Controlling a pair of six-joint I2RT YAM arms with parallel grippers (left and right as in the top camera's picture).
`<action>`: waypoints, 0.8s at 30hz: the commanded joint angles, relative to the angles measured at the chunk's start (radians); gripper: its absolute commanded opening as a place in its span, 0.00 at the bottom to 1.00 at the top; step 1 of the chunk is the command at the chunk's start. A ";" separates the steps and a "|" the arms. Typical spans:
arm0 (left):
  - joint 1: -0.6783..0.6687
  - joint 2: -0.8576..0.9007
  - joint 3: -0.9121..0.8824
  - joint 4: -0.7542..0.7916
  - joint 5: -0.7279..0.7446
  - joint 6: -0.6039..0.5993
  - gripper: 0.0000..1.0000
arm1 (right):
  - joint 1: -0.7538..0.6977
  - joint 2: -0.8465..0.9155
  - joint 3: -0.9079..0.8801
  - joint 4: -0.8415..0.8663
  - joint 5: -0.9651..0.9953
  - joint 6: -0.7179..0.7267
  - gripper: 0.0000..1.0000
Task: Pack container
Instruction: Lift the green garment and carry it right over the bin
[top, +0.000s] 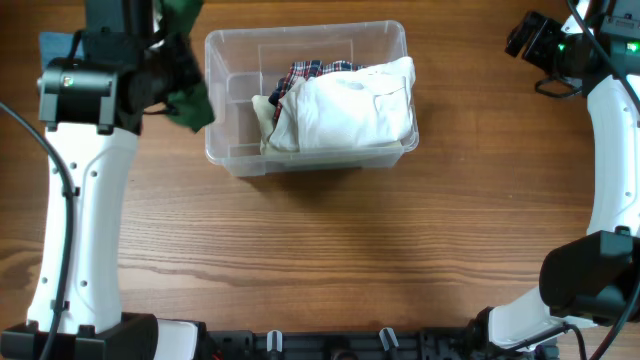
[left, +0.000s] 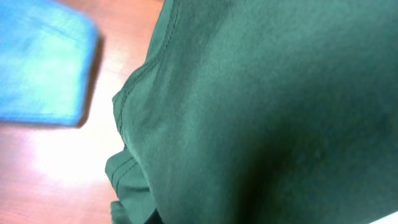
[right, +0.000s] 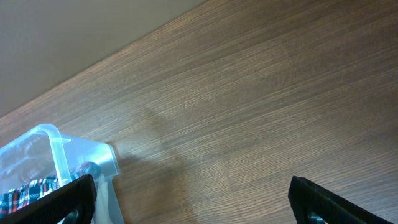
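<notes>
Overhead. Clear, colourless plastic container (top: 235, 100) at the far middle of the wooden table (top: 330, 240), rounded at the corners, thick at the rim, already well filled: folded white garment (top: 350, 110) heaped rim-high, plaid cloth (top: 310, 70) tucked behind it. At the end of the left arm, a bunched dark green garment (top: 190, 95), just beside the container's left wall. Room left inside at the left end, but likely to ride up over the rim or drape outside if dropped short. Could also drag the light container sideways if snagged on that rim.

Left wrist. Almost nothing but soft, matte green knit with double-stitched hems, plus a blurred blue cloth (left: 37, 68) on the table beyond. Fingers of the left gripper buried under fabric; cannot tell whether pinching or slack.

Right wrist. Wide-spread, empty right gripper (right: 189, 199), black fingertips (right: 68, 193) at the lower corners, over bare grained wood. Corner of the container low left, with plaid visible through the wall. Well apart, so no help in steadying it.
</notes>
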 joint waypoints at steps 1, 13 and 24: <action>-0.049 0.008 0.026 0.093 0.045 0.092 0.04 | 0.001 0.013 -0.004 0.000 0.007 0.014 1.00; -0.256 0.178 0.025 0.299 0.044 0.756 0.04 | 0.001 0.013 -0.004 0.000 0.007 0.014 1.00; -0.351 0.340 0.025 0.558 -0.012 1.106 0.04 | 0.001 0.013 -0.004 0.000 0.007 0.014 1.00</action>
